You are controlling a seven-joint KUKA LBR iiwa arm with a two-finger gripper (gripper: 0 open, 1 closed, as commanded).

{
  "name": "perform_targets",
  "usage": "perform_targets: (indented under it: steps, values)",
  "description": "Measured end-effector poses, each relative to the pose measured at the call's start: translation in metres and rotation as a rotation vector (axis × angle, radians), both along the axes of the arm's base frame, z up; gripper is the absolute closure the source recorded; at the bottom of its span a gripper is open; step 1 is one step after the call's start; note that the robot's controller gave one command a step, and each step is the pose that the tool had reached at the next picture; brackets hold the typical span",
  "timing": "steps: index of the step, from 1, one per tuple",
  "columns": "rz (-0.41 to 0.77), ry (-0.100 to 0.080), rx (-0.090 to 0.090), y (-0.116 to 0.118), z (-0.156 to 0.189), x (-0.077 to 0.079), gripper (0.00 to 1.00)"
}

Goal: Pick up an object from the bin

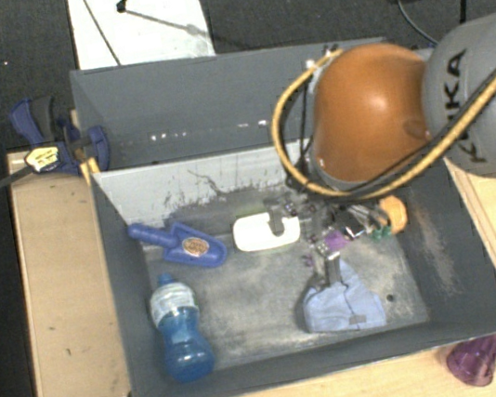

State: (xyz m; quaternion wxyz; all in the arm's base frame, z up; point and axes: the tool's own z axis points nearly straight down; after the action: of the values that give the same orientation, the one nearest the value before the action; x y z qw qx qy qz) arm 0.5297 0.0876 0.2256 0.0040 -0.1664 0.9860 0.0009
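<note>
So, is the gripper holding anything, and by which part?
It cannot be told. The gripper sits at the upper edge of the pale blue cloth at the front right of the bin, but a grip on it is not visible.

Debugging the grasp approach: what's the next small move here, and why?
Likely a short, straight descent onto the pale blue cloth. The gripper sits at the cloth's far edge in the bin's near right part, but its other finger is over the white block's right part, so the way down is not clearly unobstructed.
</note>
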Motion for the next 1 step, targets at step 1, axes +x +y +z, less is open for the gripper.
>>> perform_targets:
  steps: [1]
  values:
    - [0.04, 0.001, -0.001, -0.0198, -0.0107, 0.0033, 0.0]
